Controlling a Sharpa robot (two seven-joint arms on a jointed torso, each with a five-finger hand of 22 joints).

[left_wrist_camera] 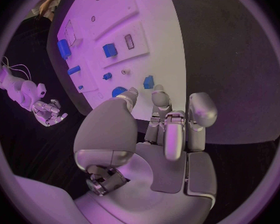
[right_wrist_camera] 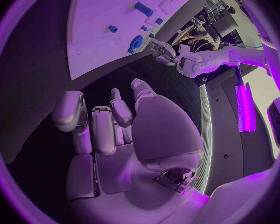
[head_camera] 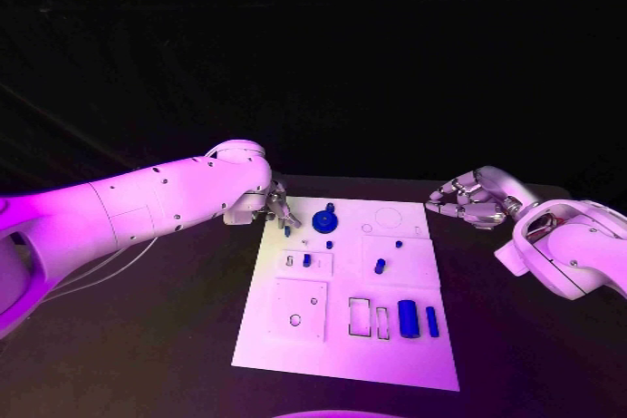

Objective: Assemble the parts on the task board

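The left hand (head_camera: 277,207) sits at the far left corner of the task board (head_camera: 342,347), its fingers (left_wrist_camera: 160,100) loosely apart and reaching over the board's edge; the left wrist view shows nothing between them. Just beside their tips lie a round blue part (head_camera: 324,221) and a small blue block (left_wrist_camera: 149,81) (whether a fingertip touches either I cannot tell). The right hand (head_camera: 467,200) hovers off the board's far right corner, over the black table (head_camera: 130,364), fingers curled partly inward around nothing. Near the board's near right lie a blue cylinder (head_camera: 409,319) and a thin blue bar (head_camera: 432,321), with two small blue pegs (head_camera: 379,267) mid-board. The left forearm hides most of the left hand in the head view.
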